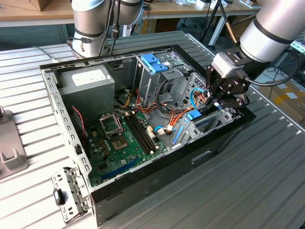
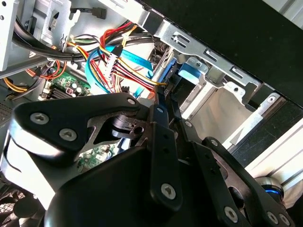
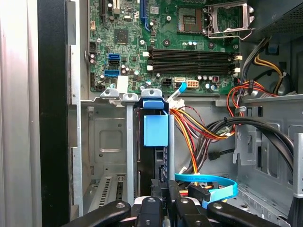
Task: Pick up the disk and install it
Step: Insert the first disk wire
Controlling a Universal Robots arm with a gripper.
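The disk (image 1: 194,115) stands on edge in a metal bay at the end of the open computer case (image 1: 52,102) on the exterior view's right. Its light blue carrier tab (image 3: 155,127) faces the motherboard, and its dark body runs back toward my fingers. My black gripper (image 1: 217,102) reaches down into the case at that bay. In both wrist views the fingers (image 3: 158,189) sit close together on the disk's near end, so the gripper (image 3: 165,185) (image 2: 164,97) is shut on it. The blue carrier (image 2: 189,73) shows just beyond the fingertips.
Red, yellow and orange wires (image 3: 199,130) and a blue flat cable (image 3: 208,182) lie right beside the bay. A darker blue latch on a grey cage (image 1: 155,62) stands at the case's far side. The motherboard (image 1: 119,143) and the power supply (image 1: 88,81) lie toward the exterior view's left.
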